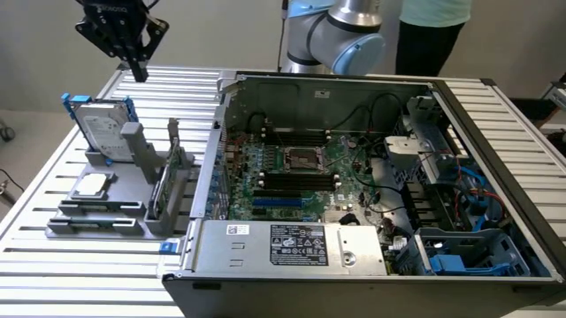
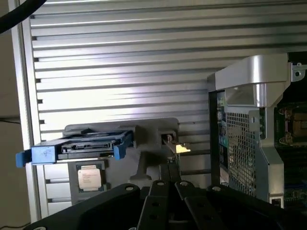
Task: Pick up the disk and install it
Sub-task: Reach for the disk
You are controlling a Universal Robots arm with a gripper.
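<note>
The disk [image 1: 103, 128] stands on edge in a grey holder [image 1: 99, 216] at the exterior view's left. It is silver-grey with a white label and blue rails. In the wrist view the disk [image 2: 85, 146] is seen edge-on, its connector side showing and blue rails at both ends. My gripper [image 1: 139, 71] hangs well above and behind the disk, apart from it. The black fingers [image 2: 168, 173] are pressed together with nothing between them.
A small flat silver square piece [image 1: 93, 185] lies on the holder in front of the disk. The open computer case [image 1: 495, 132] takes up the middle and right of the slatted metal table [image 1: 53, 271], with a silver stickered box [image 1: 292, 246] at its near side. A person [image 1: 431, 26] stands behind.
</note>
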